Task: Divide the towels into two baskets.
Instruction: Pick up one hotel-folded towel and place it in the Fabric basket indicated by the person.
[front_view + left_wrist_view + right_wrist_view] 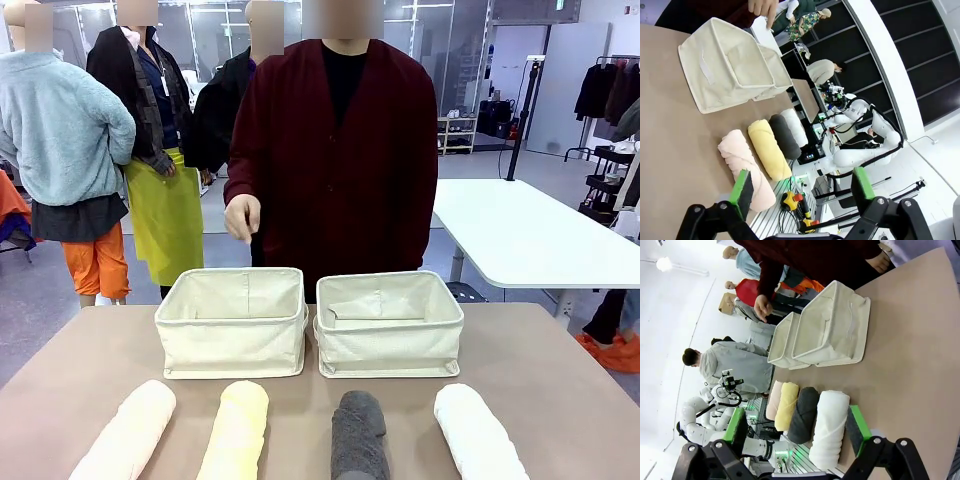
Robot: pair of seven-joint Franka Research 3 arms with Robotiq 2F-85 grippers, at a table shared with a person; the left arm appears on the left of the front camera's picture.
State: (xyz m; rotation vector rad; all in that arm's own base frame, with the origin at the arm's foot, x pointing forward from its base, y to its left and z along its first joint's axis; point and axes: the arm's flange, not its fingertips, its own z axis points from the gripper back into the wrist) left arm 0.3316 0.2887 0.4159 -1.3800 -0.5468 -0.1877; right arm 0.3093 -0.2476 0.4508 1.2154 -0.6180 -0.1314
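Four rolled towels lie in a row at the table's near edge: cream-white (128, 432), pale yellow (236, 430), dark grey (358, 436) and white (477, 434). Behind them two cream canvas baskets stand side by side, the left basket (232, 348) and the right basket (390, 350), both with no towel inside. My left gripper (802, 187) hangs open above the table's near edge, closest to the cream-white towel (744, 167). My right gripper (796, 425) is open too, with the white towel (829, 427) between its green pads farther off.
A person in a dark red cardigan (335, 150) stands at the far side behind the baskets, one hand (242, 217) raised above the left basket. The brown tabletop (560, 370) has free room on both sides of the baskets. A white table (530, 235) stands at the back right.
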